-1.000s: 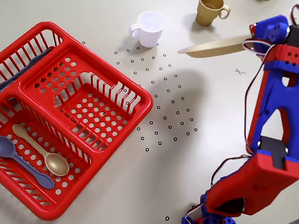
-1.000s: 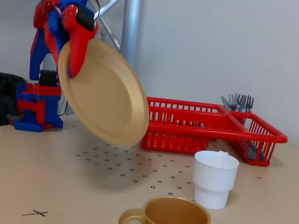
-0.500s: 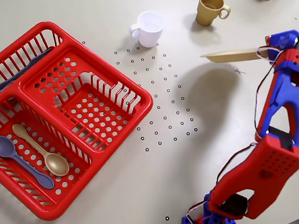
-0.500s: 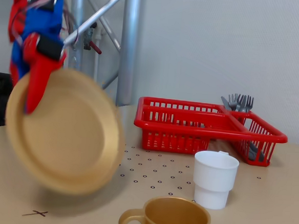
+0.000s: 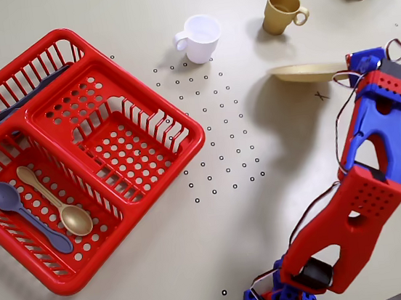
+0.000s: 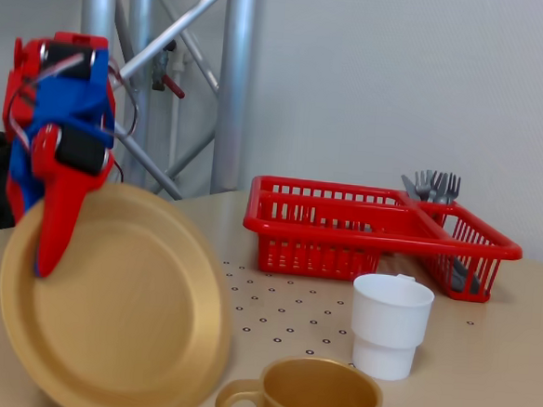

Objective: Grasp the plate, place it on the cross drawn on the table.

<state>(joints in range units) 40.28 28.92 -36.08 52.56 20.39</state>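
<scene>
One plate (image 6: 116, 300) clamped at its rim in closed gripper (image 6: 50, 244), tilted above cross (image 5: 320, 95) near table's (image 5: 200, 267) right edge.

I work in what looks like a lab or test room: my table (image 5: 130, 290) carries a printed grid of small ringed dots (image 5: 213, 130), a bare aluminium truss frame (image 6: 232, 80) stands behind me, and the wall (image 6: 401, 82) is plain.

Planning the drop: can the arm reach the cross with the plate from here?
Probably yes. In the overhead view the gripper holds the plate tilted on edge right beside the cross, and the table around it looks bare.
</scene>
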